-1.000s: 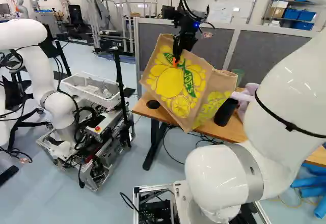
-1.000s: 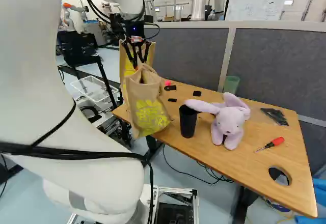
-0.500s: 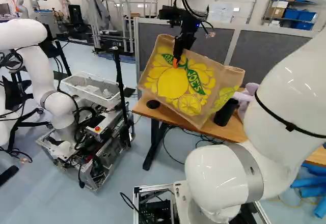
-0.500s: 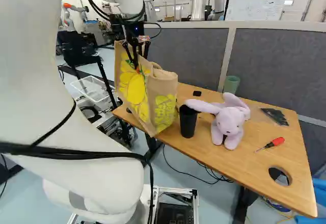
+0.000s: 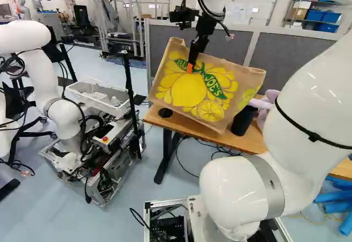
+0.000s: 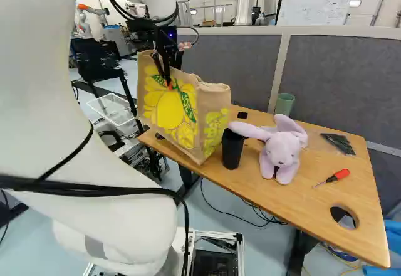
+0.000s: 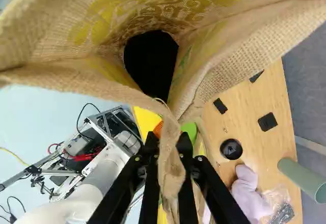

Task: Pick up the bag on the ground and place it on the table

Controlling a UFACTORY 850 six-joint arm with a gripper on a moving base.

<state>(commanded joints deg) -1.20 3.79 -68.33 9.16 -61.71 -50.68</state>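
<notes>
In the left base view my gripper (image 5: 191, 65) is shut on the side of the brown burlap bag (image 5: 190, 91), printed with yellow lemons. The bag hangs tilted across the near left end of the wooden table (image 6: 301, 210); whether its bottom touches the tabletop I cannot tell. Seen from the wrist, the fingers of the gripper (image 7: 170, 141) pinch a fold of the bag's rim (image 7: 170, 168) from two sides. Ahead of them the bag's mouth gapes, its inside dark.
A black cup (image 6: 232, 149) stands close beside the bag, then a lilac plush rabbit (image 6: 282, 150). Also on the table are a green tumbler (image 6: 284, 104), a red screwdriver (image 6: 338, 175) and small black pieces. Grey partitions (image 6: 351, 81) rise behind. Another robot (image 5: 63, 113) stands left.
The gripper has turned with the bag in its grip. The bag has swung round: its broad lemon side faces the base more, and its far end has shifted right, towards the black cup.
</notes>
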